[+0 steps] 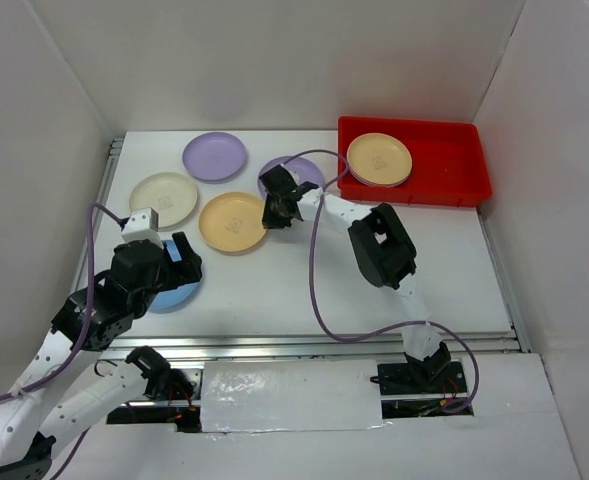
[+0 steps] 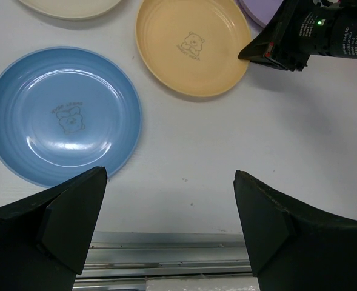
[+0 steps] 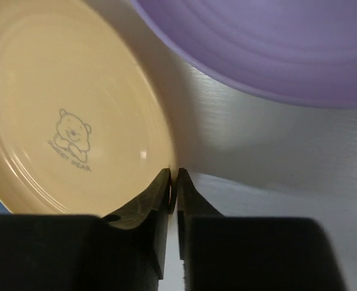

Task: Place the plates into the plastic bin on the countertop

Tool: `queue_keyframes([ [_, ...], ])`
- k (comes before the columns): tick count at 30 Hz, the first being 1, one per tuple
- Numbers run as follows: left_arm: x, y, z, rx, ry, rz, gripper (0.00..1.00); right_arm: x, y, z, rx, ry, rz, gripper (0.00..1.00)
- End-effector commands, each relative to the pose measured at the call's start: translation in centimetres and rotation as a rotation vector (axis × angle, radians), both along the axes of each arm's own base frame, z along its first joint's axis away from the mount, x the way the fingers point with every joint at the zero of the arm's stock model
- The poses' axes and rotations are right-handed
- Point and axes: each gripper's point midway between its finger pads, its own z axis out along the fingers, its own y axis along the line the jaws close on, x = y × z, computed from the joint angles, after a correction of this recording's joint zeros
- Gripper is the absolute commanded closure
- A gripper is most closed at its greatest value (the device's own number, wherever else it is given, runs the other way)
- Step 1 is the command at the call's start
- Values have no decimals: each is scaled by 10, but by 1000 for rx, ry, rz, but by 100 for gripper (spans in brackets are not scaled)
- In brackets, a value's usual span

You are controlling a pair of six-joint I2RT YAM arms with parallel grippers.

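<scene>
My right gripper is shut on the right rim of a yellow-orange plate in the middle of the countertop. A purple plate lies just behind it. The red plastic bin at the back right holds another yellow-orange plate. My left gripper is open and empty, just right of a blue plate. A cream plate and a second purple plate lie at the back left.
A metal rail runs along the near edge of the countertop, right under my left gripper. White walls close in the left, back and right sides. The right arm's purple cable loops over the middle of the surface.
</scene>
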Motion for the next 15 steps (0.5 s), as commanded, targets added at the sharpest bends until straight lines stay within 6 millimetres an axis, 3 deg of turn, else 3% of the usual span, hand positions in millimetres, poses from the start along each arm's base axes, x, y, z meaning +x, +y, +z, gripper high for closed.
queue_keyframes([
  [1, 4, -3, 10, -17, -40, -12, 1, -13, 5, 12, -10, -1, 15, 93],
  [2, 4, -3, 10, -17, -40, -12, 1, -18, 5, 12, -8, 1, 16, 94],
  [3, 4, -3, 10, -17, -40, -12, 1, -19, 6, 28, 15, -22, 10, 96],
  [5, 4, -3, 10, -17, -40, -12, 1, -23, 8, 43, 50, -41, 20, 99],
  [6, 4, -3, 10, -16, -37, -13, 1, -23, 10, 67, 87, -72, 24, 100],
  [8, 4, -3, 10, -16, -37, -13, 1, -25, 11, 91, 132, -98, 39, 100],
  [9, 4, -3, 10, -18, -41, -13, 1, -22, 5, 123, 171, -145, 32, 100],
  [10, 4, -3, 10, -18, -40, -11, 1, -20, -2, 138, 186, -171, 22, 100],
  [11, 4, -3, 11, -20, -42, -11, 1, -20, -11, 145, 190, -183, 11, 100],
  [12, 3, -3, 12, -22, -45, -12, 1, -13, -31, 175, 218, -232, -23, 100],
  [14, 3, -3, 11, -23, -46, -12, 1, -3, -64, 191, 201, -268, -76, 100],
  [15, 3, -3, 11, -24, -45, -13, 1, 11, -97, 204, 195, -294, -137, 100],
])
